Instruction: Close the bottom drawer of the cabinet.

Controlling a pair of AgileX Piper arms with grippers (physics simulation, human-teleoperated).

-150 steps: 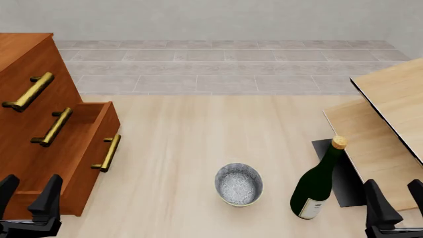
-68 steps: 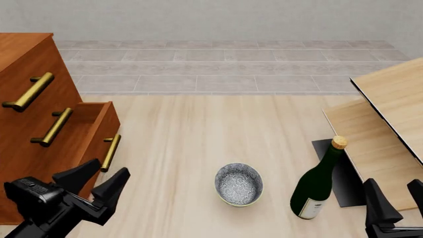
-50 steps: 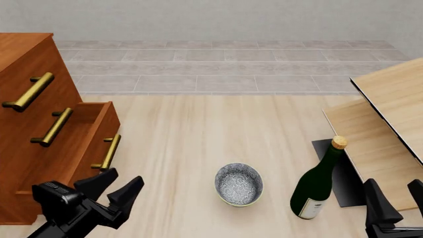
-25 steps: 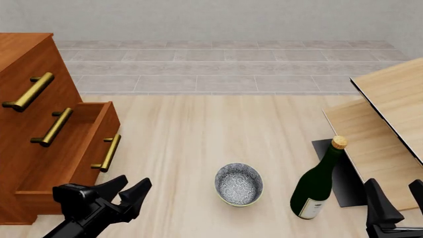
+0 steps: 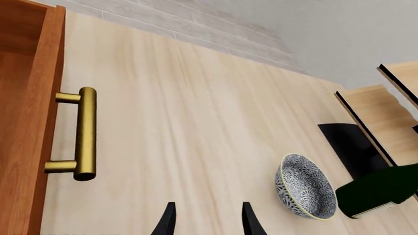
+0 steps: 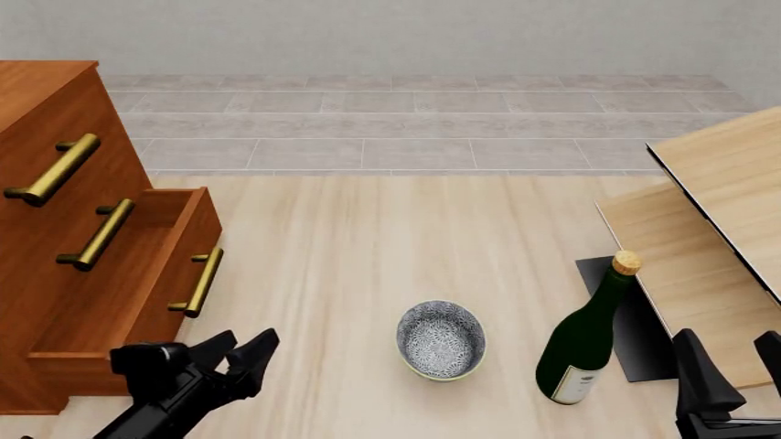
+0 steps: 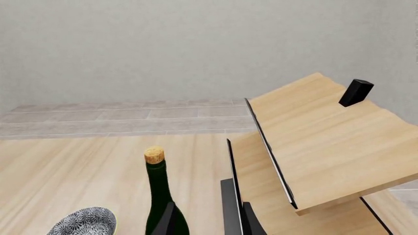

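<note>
The reddish-brown cabinet (image 6: pixel 86 110) stands at the left with three stacked drawers. The bottom drawer (image 6: pixel 196 236) is pulled out, and its brass bar handle (image 6: pixel 199 282) faces the table. My left gripper (image 6: pixel 244 341) is open and empty, low in front of the drawer's near corner and just right of its front. In the left wrist view the drawer front (image 5: pixel 46 73) and handle (image 5: pixel 85 132) lie beside the open left gripper (image 5: pixel 207 218), apart from it. My right gripper (image 6: pixel 726 346) is open and empty at the near right, also in the right wrist view (image 7: pixel 209 223).
A patterned bowl (image 6: pixel 441 338) sits mid-table. A dark green corked bottle (image 6: pixel 583 343) stands right of it. Pale wood boards (image 6: pixel 720 210) lean over a black mat (image 6: pixel 635 320) at the right. A tiled floor strip lies beyond the table.
</note>
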